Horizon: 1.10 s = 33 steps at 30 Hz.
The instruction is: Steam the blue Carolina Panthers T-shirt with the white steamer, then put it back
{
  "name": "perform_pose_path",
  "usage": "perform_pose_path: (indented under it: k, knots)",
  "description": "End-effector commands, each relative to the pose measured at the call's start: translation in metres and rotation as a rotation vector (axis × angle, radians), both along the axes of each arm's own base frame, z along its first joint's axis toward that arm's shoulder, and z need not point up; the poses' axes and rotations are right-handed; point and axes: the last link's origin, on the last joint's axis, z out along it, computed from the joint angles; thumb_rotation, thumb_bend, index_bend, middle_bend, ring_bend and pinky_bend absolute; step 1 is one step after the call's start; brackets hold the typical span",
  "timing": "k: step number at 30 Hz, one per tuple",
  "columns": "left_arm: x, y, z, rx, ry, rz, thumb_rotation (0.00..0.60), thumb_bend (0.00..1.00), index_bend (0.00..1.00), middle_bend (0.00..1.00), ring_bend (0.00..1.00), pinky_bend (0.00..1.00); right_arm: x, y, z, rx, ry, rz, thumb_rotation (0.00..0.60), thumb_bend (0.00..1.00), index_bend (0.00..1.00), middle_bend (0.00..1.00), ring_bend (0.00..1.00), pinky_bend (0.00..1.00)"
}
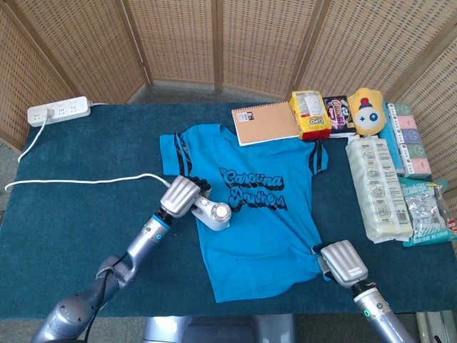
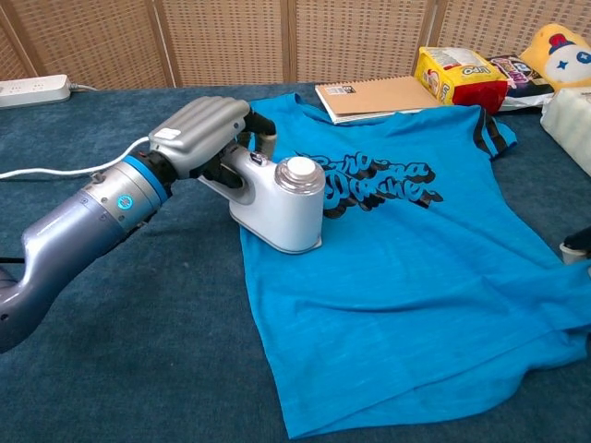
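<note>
The blue Carolina Panthers T-shirt (image 1: 264,229) lies flat on the dark teal table (image 1: 86,229), print facing up. The white steamer (image 1: 213,212) stands on the shirt's left side, just left of the lettering. My left hand (image 1: 180,196) grips its handle from the left; the chest view shows the same left hand (image 2: 199,134) wrapped around the steamer (image 2: 277,203) on the T-shirt (image 2: 416,277). My right hand (image 1: 343,263) sits at the shirt's lower right hem, fingers curled down on the cloth. The chest view shows only a dark fingertip (image 2: 574,247) of it.
The steamer's white cord (image 1: 78,182) runs left to a power strip (image 1: 58,111) at the far left corner. A spiral notebook (image 1: 265,123), a yellow snack bag (image 1: 309,114), a yellow plush (image 1: 366,111) and several packets (image 1: 376,187) line the back and right. A wicker screen stands behind.
</note>
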Motion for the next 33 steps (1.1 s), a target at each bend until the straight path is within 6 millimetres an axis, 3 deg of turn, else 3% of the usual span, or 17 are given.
perform_pose_path:
  k: [1, 14, 23, 28, 33]
  knots:
    - [-0.008, 0.003, 0.011, 0.018, -0.042, 0.024, 0.6, 0.41, 0.6, 0.7, 0.61, 0.71, 0.001, 0.0, 0.0, 0.0, 0.0, 0.002, 0.6, 0.7, 0.58, 0.61, 0.65, 0.75]
    - [-0.055, 0.018, 0.06, 0.122, -0.06, 0.133, 0.6, 0.41, 0.6, 0.7, 0.61, 0.71, 0.006, 0.0, -0.001, 0.003, 0.006, 0.011, 0.6, 0.7, 0.58, 0.61, 0.65, 0.75]
    - [-0.104, 0.023, 0.091, 0.182, -0.028, 0.259, 0.6, 0.4, 0.6, 0.7, 0.61, 0.71, 0.009, -0.002, -0.006, 0.018, 0.013, 0.014, 0.6, 0.7, 0.58, 0.61, 0.65, 0.75]
    - [-0.116, 0.028, 0.097, 0.193, -0.014, 0.314, 0.6, 0.4, 0.6, 0.7, 0.61, 0.71, 0.011, -0.004, -0.01, 0.029, 0.017, 0.013, 0.6, 0.7, 0.58, 0.61, 0.65, 0.75]
    - [-0.115, 0.031, 0.091, 0.182, -0.024, 0.344, 0.6, 0.4, 0.6, 0.7, 0.61, 0.71, 0.014, -0.005, -0.012, 0.031, 0.021, 0.015, 0.6, 0.7, 0.58, 0.61, 0.65, 0.75]
